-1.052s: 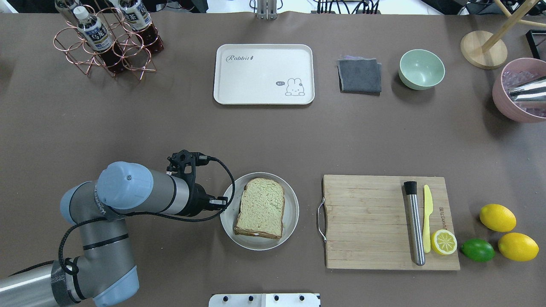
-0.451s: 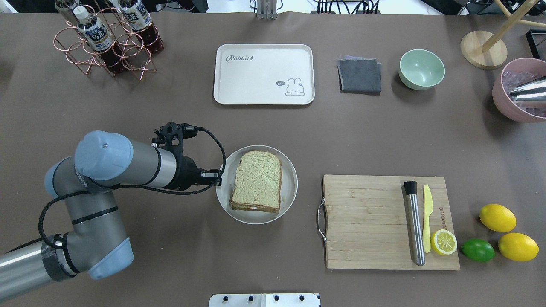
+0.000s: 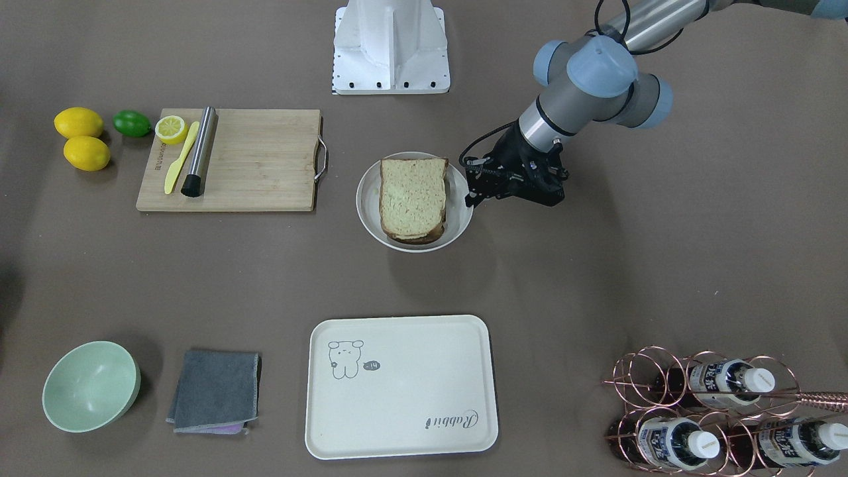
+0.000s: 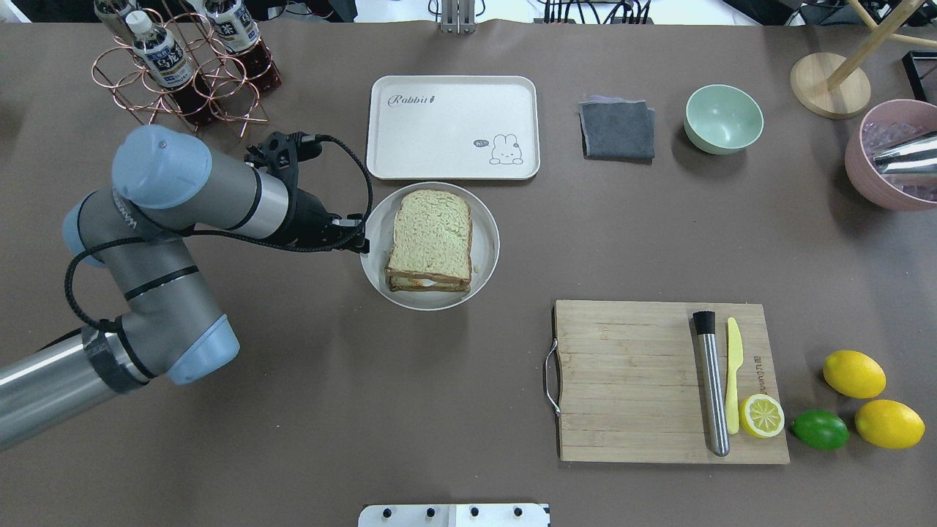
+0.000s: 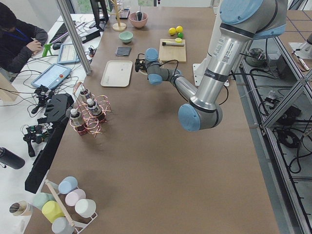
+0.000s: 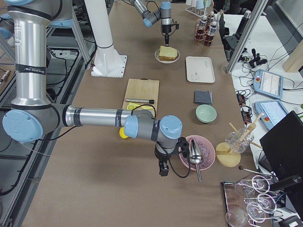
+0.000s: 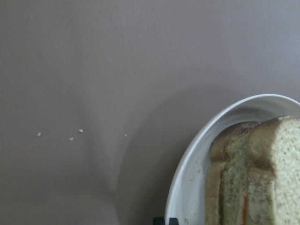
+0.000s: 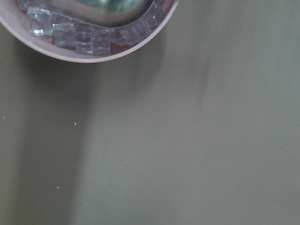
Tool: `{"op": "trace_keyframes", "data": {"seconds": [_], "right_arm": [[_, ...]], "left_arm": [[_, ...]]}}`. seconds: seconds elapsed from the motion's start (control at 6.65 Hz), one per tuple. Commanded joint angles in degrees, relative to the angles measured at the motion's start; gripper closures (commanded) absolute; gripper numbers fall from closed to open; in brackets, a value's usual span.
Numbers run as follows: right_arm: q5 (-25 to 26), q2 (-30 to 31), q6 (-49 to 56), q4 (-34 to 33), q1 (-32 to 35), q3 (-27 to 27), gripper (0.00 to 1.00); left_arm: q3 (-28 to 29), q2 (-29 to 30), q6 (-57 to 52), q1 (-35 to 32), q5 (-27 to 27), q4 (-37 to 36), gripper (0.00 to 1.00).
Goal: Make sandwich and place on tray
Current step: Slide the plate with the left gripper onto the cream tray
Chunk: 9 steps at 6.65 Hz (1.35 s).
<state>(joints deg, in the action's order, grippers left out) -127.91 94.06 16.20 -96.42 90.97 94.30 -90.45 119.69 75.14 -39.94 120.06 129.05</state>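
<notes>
While the left gripper (image 4: 360, 236) reaches in from the side, its fingers are drawn narrow on the left rim of the plate (image 4: 487, 252), clamped onto that edge. The sandwich (image 4: 432, 230) lies flat on the plate, two slices of bread stacked, and a strip of egg (image 4: 427, 281) shows between them at the robot-side edge. From the front the gripper (image 3: 472, 193) meets the rim of the plate (image 3: 366, 199) beside the sandwich (image 3: 412, 195), and the plate throws a soft shadow onto the table, offset toward the tray (image 3: 397, 404). Seen from overhead, the plate's far edge just reaches the near rim of the tray (image 4: 439, 139) (the front view shows a band of table between the two), so the sandwich is not on the tray. The left wrist camera shows the plate's curved rim (image 7: 187, 173) and the sandwich's crust (image 7: 253, 173) close up. At the table's far right the right gripper (image 6: 163, 169) hangs just beside a pink bowl (image 6: 209, 142) of ice (image 8: 61, 33). Whether it is wide or narrow I cannot tell.
</notes>
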Motion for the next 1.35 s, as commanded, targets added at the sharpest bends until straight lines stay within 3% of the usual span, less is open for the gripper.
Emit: {"op": "trace_keyframes", "data": {"seconds": [0.0,0.3,0.6,1.05,1.2], "right_arm": [[0.0,-0.1,-0.2,0.0,0.0,-0.2,0.0],[0.0,-0.2,-0.3,0.1,0.0,-0.2,0.0],[-0.1,-0.4,-0.6,0.0,0.0,-0.1,0.0],[-0.1,-0.4,-0.6,0.1,0.0,-0.3,0.0],[-0.1,-0.4,-0.6,0.1,-0.1,-0.4,0.0]], "left_arm": [[12.5,9.1,-1.6,-4.9,3.2,0.1,1.0],[24.7,16.9,-6.2,-9.2,6.7,0.2,1.0],[33.8,22.7,-8.1,-10.4,6.6,0.5,1.0],[50.4,31.5,-9.5,-10.3,3.2,7.3,1.0],[53.4,32.3,-9.6,-9.7,1.9,9.2,1.0]]}}
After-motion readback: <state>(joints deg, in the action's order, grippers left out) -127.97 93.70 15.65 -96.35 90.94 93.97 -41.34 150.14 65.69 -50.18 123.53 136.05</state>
